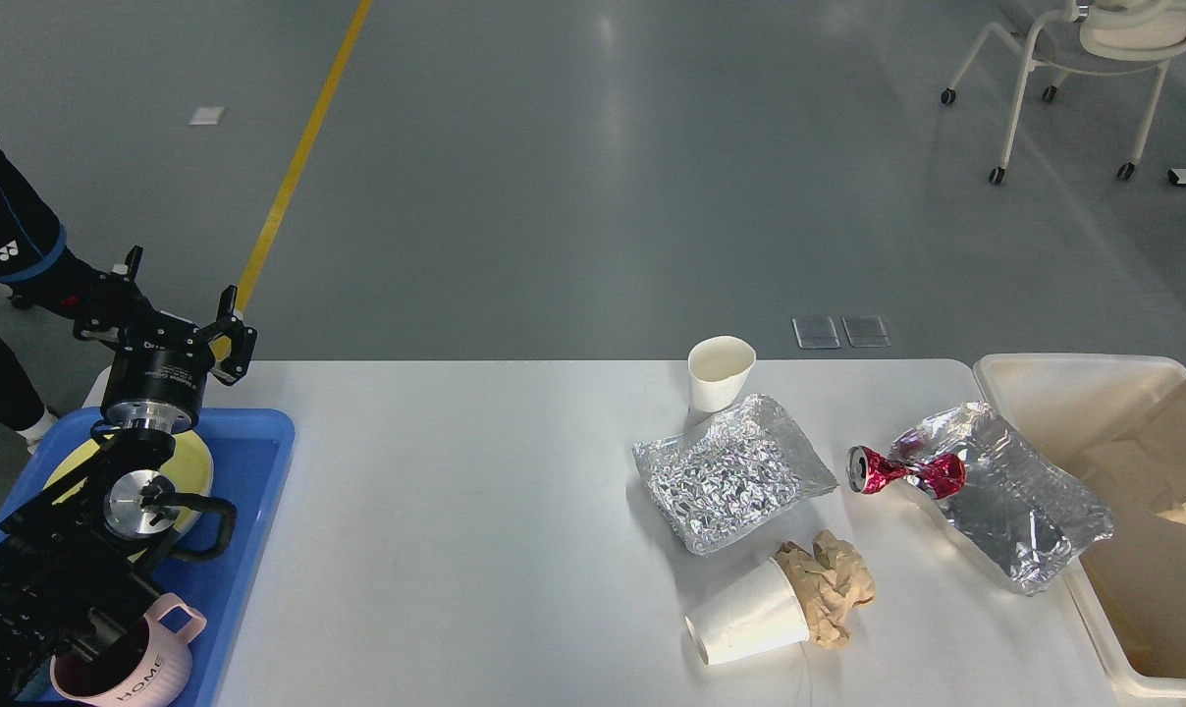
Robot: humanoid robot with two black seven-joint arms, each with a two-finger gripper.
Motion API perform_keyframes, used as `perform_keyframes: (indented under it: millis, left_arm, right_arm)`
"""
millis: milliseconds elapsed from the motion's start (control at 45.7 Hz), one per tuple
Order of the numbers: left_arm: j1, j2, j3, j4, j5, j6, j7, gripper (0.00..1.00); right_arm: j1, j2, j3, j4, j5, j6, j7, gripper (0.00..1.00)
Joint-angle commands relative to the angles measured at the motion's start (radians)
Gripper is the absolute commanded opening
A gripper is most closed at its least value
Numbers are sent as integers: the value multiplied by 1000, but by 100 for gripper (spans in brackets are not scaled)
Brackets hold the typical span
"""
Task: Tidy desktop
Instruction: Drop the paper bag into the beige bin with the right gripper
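The desktop [475, 511] fills the lower middle of the head view, and rubbish is left on it, so the tidying is judged part done. Taking the red can [905, 471] as landmark: a foil bag [1015, 511] lies touching it on the right, another foil bag [735, 471] lies to its left, an upright cup [719, 373] stands farther left and back, and a tipped cup [748, 624] with crumpled paper [831, 584] lies nearer the robot. The bin [1074, 393] stands right of the can, brown paper (a bag, it seems) inside.

The left gripper [173, 306] hovers over the blue tray [259, 462], fingers spread, holding nothing. Of the right gripper only a dark sliver is seen at the edge; its fingers cannot be told. A fresh grasp is called for next, probably the can; the foil touching it may be disturbed.
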Motion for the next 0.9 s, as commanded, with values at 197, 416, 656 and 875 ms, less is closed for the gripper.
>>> perform_keyframes:
  millis: [197,416,656,875]
  left_arm:
    - [0,0,-1,1,0,-1,0,97]
    - [0,0,1,1,2,0,0,97]
    - [0,0,-1,1,0,0,0,97]
    - [-1,0,1,1,0,0,0,97]
  right_arm:
    - [-7,-7,9,-2,4,21,-1,100]
    - [121,-18,8,-8,2,130,-1,100]
    - [388,-84,2,40,-62,370,5,100]
    - [540,-92,2,92,-153,451,9,100]
